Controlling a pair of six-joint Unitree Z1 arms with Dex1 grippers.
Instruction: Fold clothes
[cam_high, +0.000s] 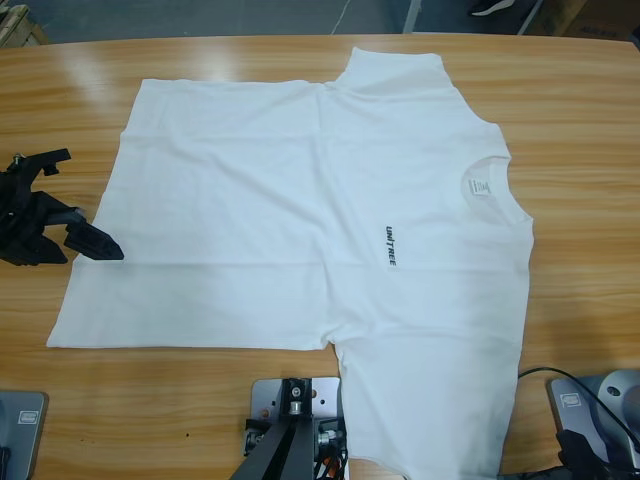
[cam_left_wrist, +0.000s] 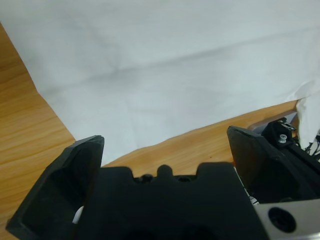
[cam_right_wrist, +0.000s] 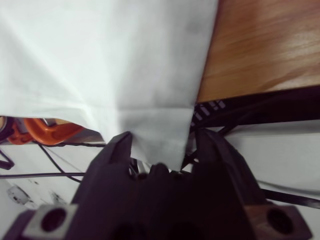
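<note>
T-shirt (cam_high: 300, 210): spread flat, front up, on the wooden counter (cam_high: 580, 110). Its long axis runs left to right, hem at the left, round collar (cam_high: 487, 185) and neck label at the right. One sleeve reaches toward the far edge; the other hangs over the near edge, right of the middle.

Lettering (cam_high: 390, 245): small dark "UNITREE" on the chest, running near to far.

Left gripper (cam_high: 80, 238): above the counter at the left, just beside the hem's near half. Its jaws are spread and hold nothing. In the left wrist view the left gripper (cam_left_wrist: 165, 150) looks across the counter at the white cloth, its corner reaching the left jaw tip, with wood before the right one.

Right gripper (cam_right_wrist: 162, 150): seen plainly only in its own wrist view, just past the near edge of the counter. The folded sleeve hem hangs down between its jaws. The jaws stand a little apart with cloth between; I cannot tell whether they pinch it.

Deciding relation: the shirt lies to the right of the left jaws with its hem facing them, so that arm is the nearer one to lift the hem and carry it along the long axis toward the collar.

View differences: the high view gives the whole layout; only the right wrist view shows the sleeve hanging below the edge, with cables and an orange object (cam_right_wrist: 47, 129) beneath.

Progress, by my reading: no fold made yet.
</note>
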